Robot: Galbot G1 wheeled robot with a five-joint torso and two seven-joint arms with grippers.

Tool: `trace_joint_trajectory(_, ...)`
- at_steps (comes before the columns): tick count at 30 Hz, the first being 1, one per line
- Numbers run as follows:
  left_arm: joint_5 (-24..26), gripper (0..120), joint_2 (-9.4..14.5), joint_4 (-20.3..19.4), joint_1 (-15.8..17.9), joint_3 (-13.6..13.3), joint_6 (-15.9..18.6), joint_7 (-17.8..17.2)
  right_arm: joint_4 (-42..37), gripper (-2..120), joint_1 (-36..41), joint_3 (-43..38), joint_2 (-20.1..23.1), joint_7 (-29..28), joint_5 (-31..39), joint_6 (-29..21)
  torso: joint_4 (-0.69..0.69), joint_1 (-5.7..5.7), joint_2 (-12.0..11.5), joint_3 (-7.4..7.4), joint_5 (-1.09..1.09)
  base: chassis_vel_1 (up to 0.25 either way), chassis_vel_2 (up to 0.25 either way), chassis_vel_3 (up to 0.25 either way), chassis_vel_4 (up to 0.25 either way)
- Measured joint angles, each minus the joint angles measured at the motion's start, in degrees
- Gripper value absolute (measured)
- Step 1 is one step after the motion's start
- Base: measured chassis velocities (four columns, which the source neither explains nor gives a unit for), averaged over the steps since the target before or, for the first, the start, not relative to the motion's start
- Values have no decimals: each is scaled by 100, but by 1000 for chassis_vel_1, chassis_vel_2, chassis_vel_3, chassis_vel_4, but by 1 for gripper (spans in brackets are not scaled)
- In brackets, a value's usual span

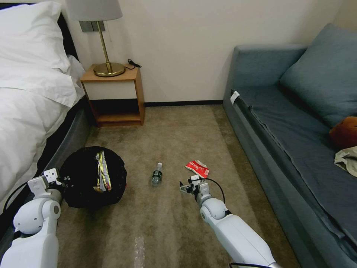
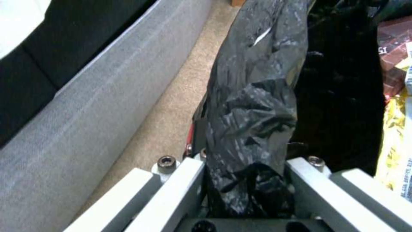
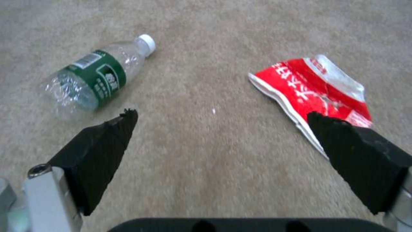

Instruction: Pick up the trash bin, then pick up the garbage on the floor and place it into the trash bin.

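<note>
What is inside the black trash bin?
Inside the trash bin, held at its rim by the left gripper, lies a yellow-green snack wrapper. A brownish packet lies beside it. The black bag's dark folds hide anything deeper.

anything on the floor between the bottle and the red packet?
Bare carpet between the bottle and the red packet, in head and right wrist views. The open right claw hovers near that gap.

Beige carpet (image 1: 174, 134); bed (image 1: 29, 93) left; nightstand (image 1: 115, 95) with lamp (image 1: 102, 37) far; blue sofa (image 1: 297, 123) right; cream wall (image 1: 178, 48).
</note>
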State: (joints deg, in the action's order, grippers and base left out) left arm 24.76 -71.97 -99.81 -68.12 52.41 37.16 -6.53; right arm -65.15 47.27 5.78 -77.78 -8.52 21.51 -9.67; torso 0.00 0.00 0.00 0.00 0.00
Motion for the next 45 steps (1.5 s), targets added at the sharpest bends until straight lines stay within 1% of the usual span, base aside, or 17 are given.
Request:
trace_joint_trajectory(28,-71,2,125,284,226,-80,-7,27,238,100,-50,-36,-35,92,-100,85,0,0,0,-1,0,-57,89,54,-89)
trace_joint_trajectory(45,-4,2,217,291,310,-133,2,9,265,100,-30,-66,-45,100,-162,93,0,0,0,0,-1,-51,88,52,-91)
